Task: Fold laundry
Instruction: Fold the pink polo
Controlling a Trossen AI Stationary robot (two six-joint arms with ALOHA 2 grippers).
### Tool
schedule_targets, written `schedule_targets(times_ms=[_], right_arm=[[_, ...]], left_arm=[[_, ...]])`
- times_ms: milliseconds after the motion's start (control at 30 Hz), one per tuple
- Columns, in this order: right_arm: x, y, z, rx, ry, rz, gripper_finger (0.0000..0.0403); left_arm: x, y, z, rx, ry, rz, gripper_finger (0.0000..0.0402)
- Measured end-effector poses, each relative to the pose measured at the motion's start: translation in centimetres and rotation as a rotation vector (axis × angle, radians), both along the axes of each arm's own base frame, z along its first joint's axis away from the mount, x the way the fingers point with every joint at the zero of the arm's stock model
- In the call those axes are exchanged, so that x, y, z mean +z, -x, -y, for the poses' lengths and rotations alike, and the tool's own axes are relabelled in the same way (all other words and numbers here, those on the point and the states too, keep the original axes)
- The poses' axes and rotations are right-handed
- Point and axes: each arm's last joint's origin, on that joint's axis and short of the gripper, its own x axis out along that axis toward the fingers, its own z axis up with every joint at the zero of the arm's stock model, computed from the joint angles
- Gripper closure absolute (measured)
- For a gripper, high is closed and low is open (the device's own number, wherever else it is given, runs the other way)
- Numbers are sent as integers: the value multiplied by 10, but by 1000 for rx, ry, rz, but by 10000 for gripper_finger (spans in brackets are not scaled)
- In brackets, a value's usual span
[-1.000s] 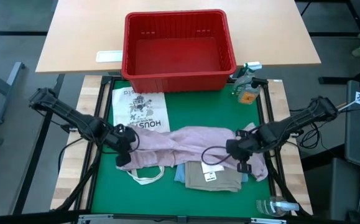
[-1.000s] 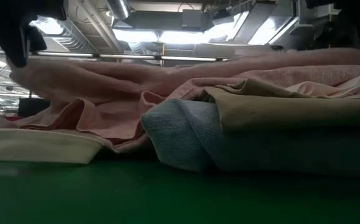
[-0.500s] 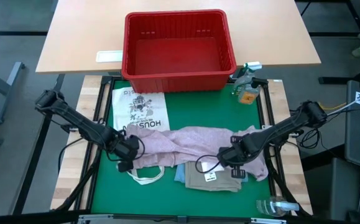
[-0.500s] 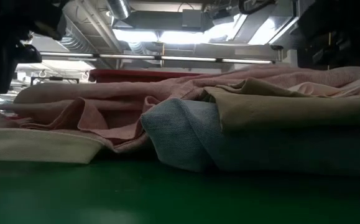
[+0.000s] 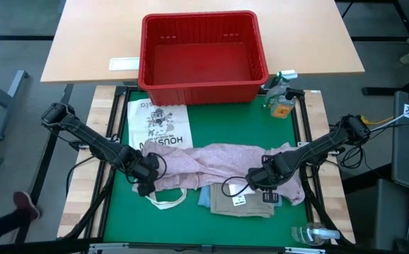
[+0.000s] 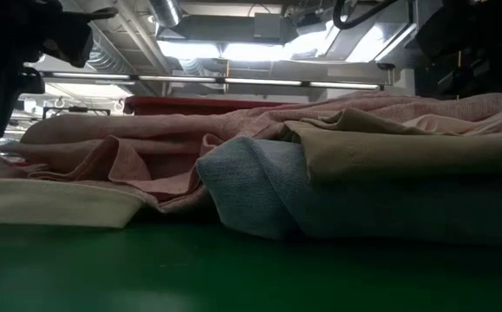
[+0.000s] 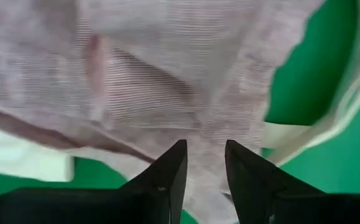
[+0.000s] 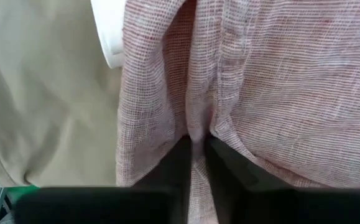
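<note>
The pale pink shirt [image 5: 211,161] lies spread across the green mat, its right part draped over the folded khaki piece [image 5: 243,202] and the light blue jeans [image 5: 204,200]. In the low view the shirt [image 6: 138,143] sags over the jeans [image 6: 251,195] and the khaki piece [image 6: 398,152]. My left gripper [image 5: 145,182] points down at the shirt's left end, open, with the cloth's edge [image 7: 203,134] between its fingers. At the shirt's right part my right gripper [image 5: 266,189] points down, shut on a fold. My left gripper [image 7: 203,152] has its fingers either side of the shirt's left edge, pointing down from above; I cannot tell whether they touch the cloth. My right gripper [image 8: 196,146] pinches a raised fold of the shirt [image 8: 195,127] between its two fingers, from above. Creases run toward the fingertips, and the cloth rests on the khaki piece.
A red basket [image 5: 203,56] stands on the wooden table beyond the mat's far edge. A white printed tote bag [image 5: 160,125] lies far left, its strap [image 5: 167,200] near the left gripper. Small bottles [image 5: 280,95] stand far right, and a clear bottle [image 5: 313,234] lies near right.
Both grippers have come down and a little toward the near edge with the shirt's two ends. The shirt's upper edge, held high before, has sunk onto the pile, so the red basket now shows behind it in the low view.
</note>
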Motion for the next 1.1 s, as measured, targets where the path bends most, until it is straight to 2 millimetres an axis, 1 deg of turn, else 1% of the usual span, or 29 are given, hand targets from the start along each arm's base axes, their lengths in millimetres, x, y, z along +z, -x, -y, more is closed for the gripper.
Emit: schedule_targets(times_ms=[167,300,367,467,600,700,867,967,1100], right_arm=[[0,0,0,0,-1,-1,306],[0,1,-1,4,-38,-27,281],[0,2,-1,19,-64,-43,277],[1,3,-2,28,-97,-67,277],[1,5,-1,29,-94,-83,276],[1,5,-1,29,-94,-83,276],[1,5,-1,58,-97,-77,276],[1,5,-2,61,-97,-76,276],[1,5,-2,61,-97,-76,276]], left_arm=[[4,-8,4,-8,66,90,314],[7,-17,6,2,106,185,321],[9,-23,6,13,120,246,321],[13,-32,6,47,89,361,318],[19,-41,4,-1,-5,495,307],[21,-44,2,-31,-101,552,291],[21,-45,-7,0,-240,560,254],[19,-45,-17,103,-265,537,236],[10,-44,-31,241,-258,434,230]])
